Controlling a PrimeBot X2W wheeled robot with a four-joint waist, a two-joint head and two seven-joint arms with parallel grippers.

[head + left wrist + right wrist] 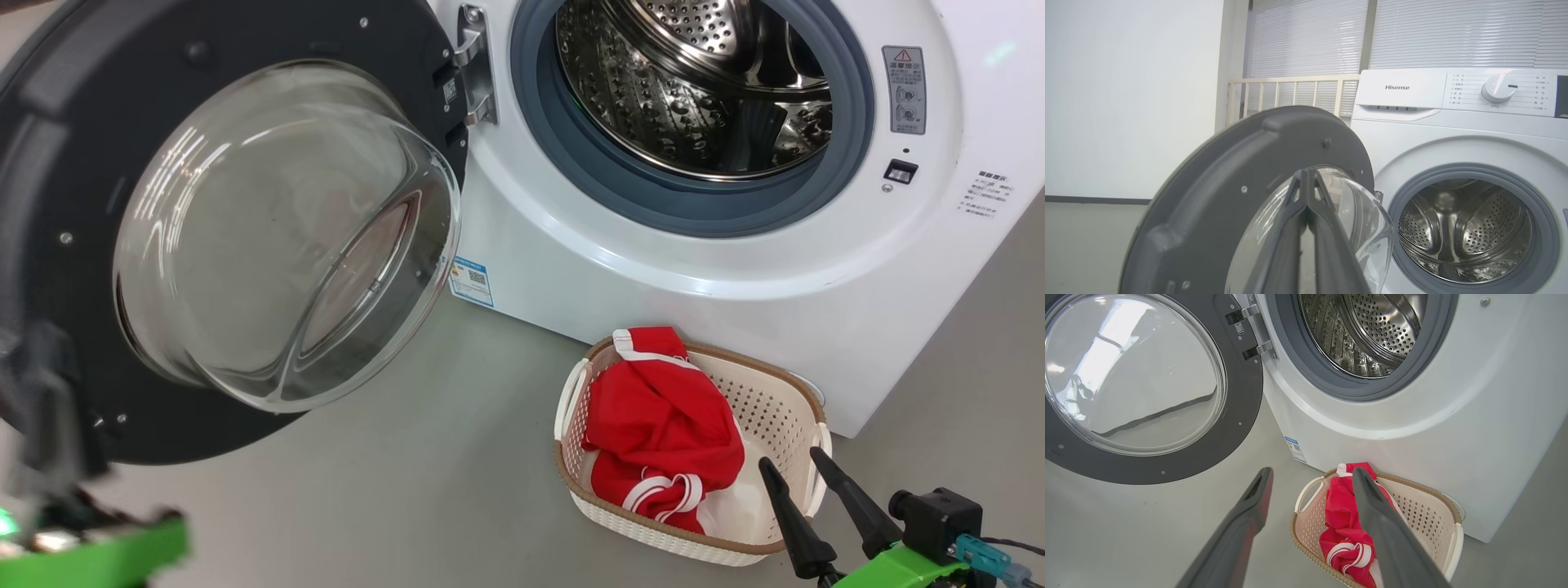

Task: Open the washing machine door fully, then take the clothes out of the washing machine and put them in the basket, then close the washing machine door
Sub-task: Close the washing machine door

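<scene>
The washing machine [735, 286] stands with its steel drum [694, 90] showing no clothes. Its door [245, 237] hangs open to the left, glass bowl facing me. The red clothes [661, 425] with white trim lie in the cream basket [784, 400] on the floor by the machine's front. My right gripper [790, 457] is open just above the basket's near right corner; in the right wrist view its fingers [1257, 498] spread over the basket [1425, 506] and clothes [1343, 535]. My left gripper [1306, 175] is shut, tips together in front of the door's inner face [1220, 192]; it looks blurred by the door's lower left rim [41, 367].
Grey floor [424, 457] spreads between the open door and the basket. In the left wrist view a cream railing [1290, 90] and window blinds stand behind the machine, with a white wall to the left. A blue label [471, 280] sits low on the machine's front.
</scene>
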